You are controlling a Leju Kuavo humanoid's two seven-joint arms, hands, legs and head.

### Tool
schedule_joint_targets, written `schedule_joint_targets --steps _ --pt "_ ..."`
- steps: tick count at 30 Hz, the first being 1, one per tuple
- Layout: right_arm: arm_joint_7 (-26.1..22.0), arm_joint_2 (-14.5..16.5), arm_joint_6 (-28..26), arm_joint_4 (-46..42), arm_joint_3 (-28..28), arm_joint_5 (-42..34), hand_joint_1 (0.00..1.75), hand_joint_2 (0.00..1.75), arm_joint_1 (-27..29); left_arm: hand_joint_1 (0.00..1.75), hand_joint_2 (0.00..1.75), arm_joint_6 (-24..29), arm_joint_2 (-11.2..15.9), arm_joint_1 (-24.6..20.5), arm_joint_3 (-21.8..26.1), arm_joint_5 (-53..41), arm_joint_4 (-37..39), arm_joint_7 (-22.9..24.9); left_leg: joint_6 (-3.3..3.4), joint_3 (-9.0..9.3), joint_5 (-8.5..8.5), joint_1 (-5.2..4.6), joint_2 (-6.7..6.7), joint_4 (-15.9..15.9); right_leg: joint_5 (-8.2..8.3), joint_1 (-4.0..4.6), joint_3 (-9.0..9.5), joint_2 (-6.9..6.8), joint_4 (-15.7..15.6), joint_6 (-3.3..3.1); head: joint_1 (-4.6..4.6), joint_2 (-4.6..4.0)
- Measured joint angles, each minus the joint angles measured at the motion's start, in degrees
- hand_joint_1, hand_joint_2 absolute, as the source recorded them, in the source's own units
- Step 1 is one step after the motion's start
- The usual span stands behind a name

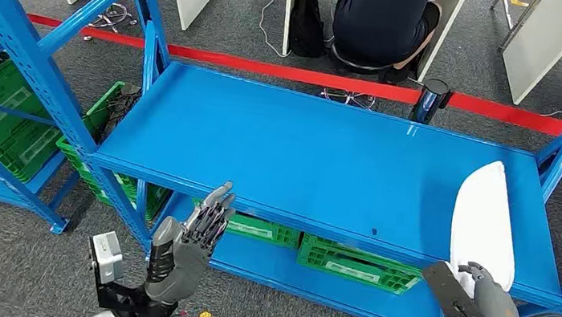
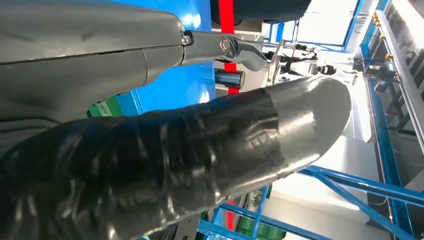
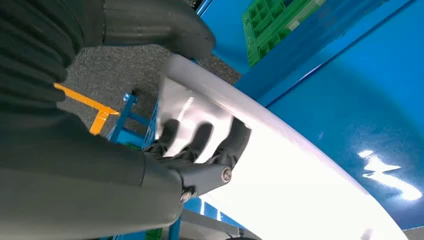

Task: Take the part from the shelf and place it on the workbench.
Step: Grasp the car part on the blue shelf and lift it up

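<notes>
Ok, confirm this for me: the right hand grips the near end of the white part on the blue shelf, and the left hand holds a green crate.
Wrong on one count. The left hand holds nothing: the head view shows it raised in front of the blue shelf, fingers apart; the green crate sits a level lower. The rest stands: the right hand grips the near end of the white part.

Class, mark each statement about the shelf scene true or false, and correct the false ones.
1. The right hand grips the near end of the white part. True.
2. The white part lies in a green crate. False: it lies on the blue shelf, at its right end.
3. The left hand holds a tool. False: it is raised in front of the shelf edge, holding nothing.
4. Green crates sit on the lower level. True.
5. A person sits beyond the red floor line. True.
</notes>
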Motion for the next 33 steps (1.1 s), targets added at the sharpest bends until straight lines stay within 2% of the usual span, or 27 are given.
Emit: schedule_joint_targets --steps 11,16,23,33 --pt "-1.2 0.0 -0.6 0.6 0.0 -1.2 1.75 1.75 -1.1 0.0 0.0 0.4 0.2 0.1 0.3 0.0 0.0 0.1 0.01 0.08 0.0 0.01 0.0 0.0 0.01 0.01 0.05 0.0 0.0 -0.01 -0.01 0.0" --pt "-3.1 0.1 -3.1 0.8 -0.1 -1.2 1.75 1.75 -0.4 0.0 0.0 0.8 0.3 0.1 0.6 0.1 0.0 0.3 0.01 0.09 0.01 0.01 0.0 0.0 0.01 0.02 0.05 0.0 0.0 -0.01 0.01 0.0" --pt "-8.4 0.7 -6.6 0.8 -1.0 -4.7 1.75 1.75 1.3 0.0 0.0 1.3 0.4 0.1 0.6 0.3 0.0 0.3 0.01 0.09 0.0 0.01 0.0 0.0 0.01 0.01 0.05 0.0 0.0 -0.01 0.02 0.0" --pt "-21.3 3.1 -7.8 0.7 -4.2 -19.2 1.75 1.75 2.8 0.0 0.0 1.7 0.5 0.1 0.6 0.3 0.0 0.0 0.01 0.08 0.01 0.01 0.01 0.0 0.04 0.01 0.05 0.01 0.0 0.01 -0.01 0.0"
